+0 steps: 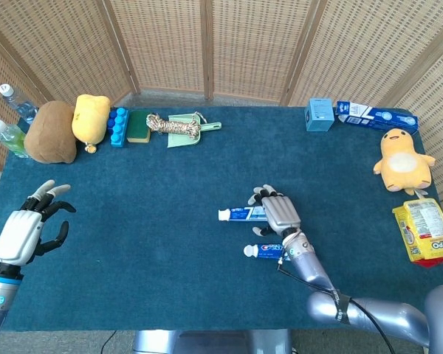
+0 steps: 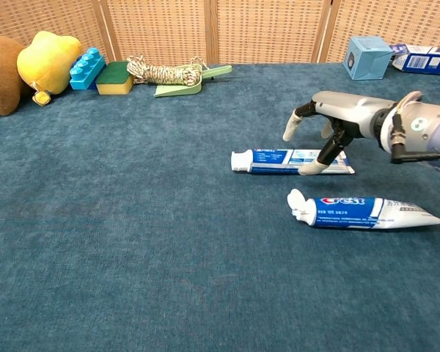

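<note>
Far left edge: two bottles (image 1: 7, 118), brown plush (image 1: 50, 132), yellow plush (image 1: 90, 118), blue blocks (image 1: 117, 126), sponge (image 1: 139, 125), rope bundle (image 1: 172, 125) lying on a green dustpan (image 1: 188, 131). Far right — blue box (image 1: 319, 115), carton (image 1: 375, 116); yellow duck toy (image 1: 402, 158), snack packet (image 1: 425, 232) nearer.

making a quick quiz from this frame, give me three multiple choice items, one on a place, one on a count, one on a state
1. Where is the right hand?
A. over the far toothpaste tube
B. on the yellow duck plush
C. beside the sponge

2. How many toothpaste tubes lie mid-table?
A. one
B. two
C. four

3. How is the left hand?
A. holding a bottle
B. pressing the rope
C. holding nothing, fingers apart

Answers:
1 A, its fingers reach down around that tube.
2 B, the far tube and the near Crest tube.
3 C, it is alone at the table's left edge.
</note>
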